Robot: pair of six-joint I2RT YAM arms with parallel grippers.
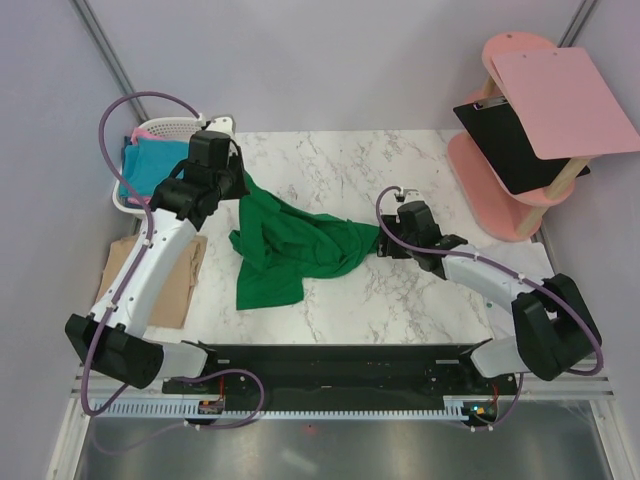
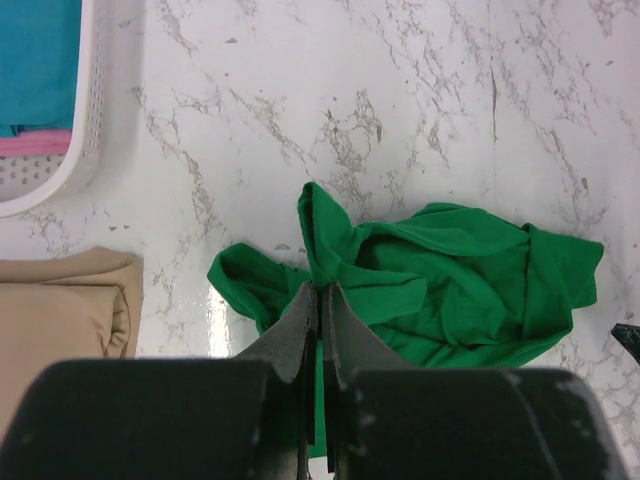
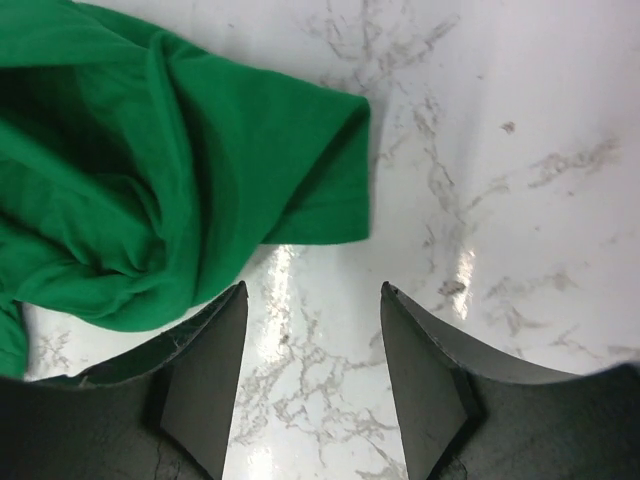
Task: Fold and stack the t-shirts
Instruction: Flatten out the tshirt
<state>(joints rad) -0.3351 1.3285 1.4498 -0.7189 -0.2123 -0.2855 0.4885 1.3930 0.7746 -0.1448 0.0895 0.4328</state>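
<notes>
Over at the far left corner a white plastic basket (image 1: pixel 128 200) sits at the table's edge, with a teal-blue t-shirt (image 1: pixel 150 165) in it and a strip of a pink t-shirt (image 2: pixel 35 146) showing beside it. Just in front of the basket a tan t-shirt (image 2: pixel 60 310) lies folded on the left side.

The left gripper (image 2: pixel 320 292) hangs near the basket, its two fingers pressed together with a fold of the bright green t-shirt (image 1: pixel 295 250) pinched between them. From that pinch the cloth runs down and right into a crumpled heap on the marble table (image 1: pixel 400 160), roughly at its middle.

The right gripper (image 3: pixel 313 290) sits low at the heap's right end. Its fingers stand well apart over bare marble and hold nothing; one edge of the green cloth lies just beyond the fingertips, apart from them.

Off the table's far right corner stands a pink tiered stand (image 1: pixel 500 215) with a black clipboard (image 1: pixel 505 150) on it.
</notes>
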